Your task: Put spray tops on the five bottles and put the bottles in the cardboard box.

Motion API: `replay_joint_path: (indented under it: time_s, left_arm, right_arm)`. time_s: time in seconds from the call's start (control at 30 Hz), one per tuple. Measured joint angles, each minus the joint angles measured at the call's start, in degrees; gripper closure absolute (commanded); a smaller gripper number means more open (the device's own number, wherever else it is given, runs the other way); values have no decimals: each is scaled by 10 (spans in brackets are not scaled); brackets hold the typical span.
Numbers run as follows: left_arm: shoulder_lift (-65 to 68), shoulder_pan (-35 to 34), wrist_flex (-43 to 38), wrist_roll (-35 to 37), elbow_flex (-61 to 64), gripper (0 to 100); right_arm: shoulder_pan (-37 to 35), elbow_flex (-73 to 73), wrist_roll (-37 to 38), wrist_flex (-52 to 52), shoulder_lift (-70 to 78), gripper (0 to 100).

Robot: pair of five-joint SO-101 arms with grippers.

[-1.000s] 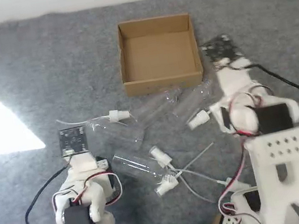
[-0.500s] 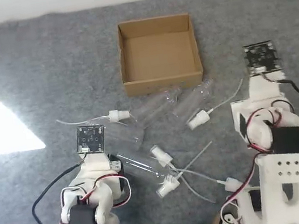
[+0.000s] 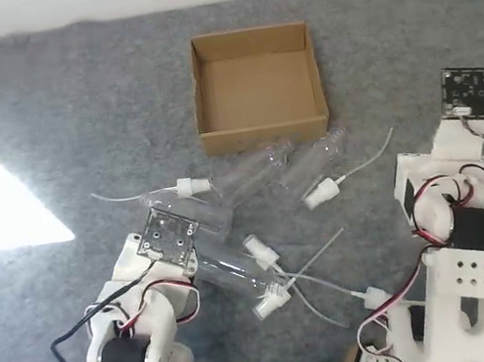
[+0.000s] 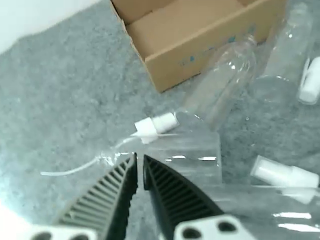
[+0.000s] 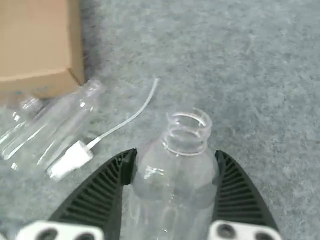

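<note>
Right wrist view: right claw (image 5: 172,156) clenched on clear bottle (image 5: 187,131) below its open neck, over table (image 5: 250,60). Probably light, thin-walled, slippery; squeeze gently at stiffer shoulder. Empty left claw (image 4: 139,166) closed above spray top (image 4: 156,124) near box (image 4: 200,50).

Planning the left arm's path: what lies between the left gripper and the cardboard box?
In the left wrist view, a white spray top and a clear bottle lie between the left gripper and the cardboard box.
</note>
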Motion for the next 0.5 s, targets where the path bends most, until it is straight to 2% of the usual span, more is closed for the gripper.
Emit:
replay_joint_path:
  time_s: [0.2, 0.33, 0.5]
  left_arm:
    - [0, 47, 0, -6, -18, 976]
    - [0, 109, 4, -9, -20, 907]
    - [0, 164, 4, -31, -20, 892]
  right_arm:
    - [28, 9, -12, -18, -1, 848]
    - [31, 9, -20, -25, -1, 848]
    - [37, 9, -35, -25, -1, 848]
